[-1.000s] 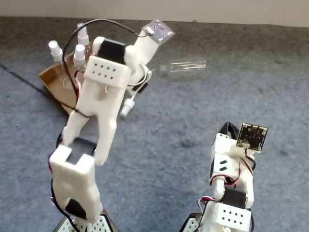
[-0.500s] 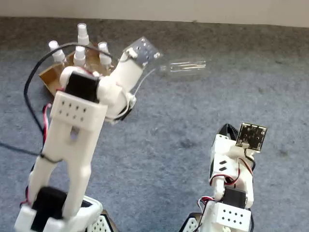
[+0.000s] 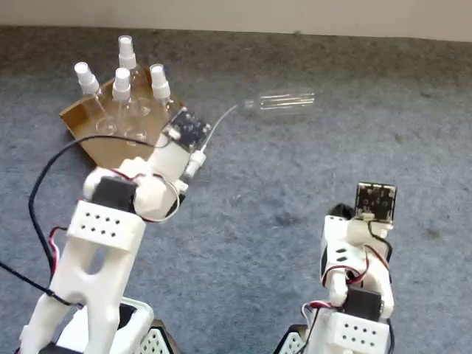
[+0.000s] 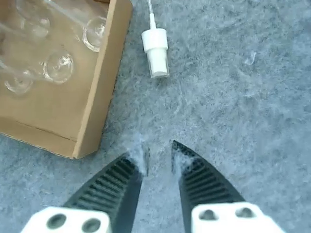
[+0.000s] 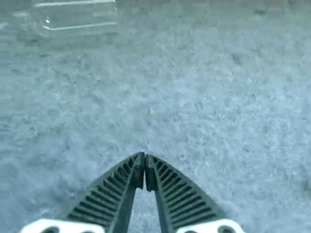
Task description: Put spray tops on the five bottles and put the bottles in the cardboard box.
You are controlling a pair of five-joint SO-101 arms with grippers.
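On the grey bench, the cardboard box sits just ahead of my left pincer, whose tips are slightly apart and empty. Four capped bottles stand inside it. The fifth bottle lies on its side well beyond my right pincer, which is pressed together. The loose spray top lies beside the box.
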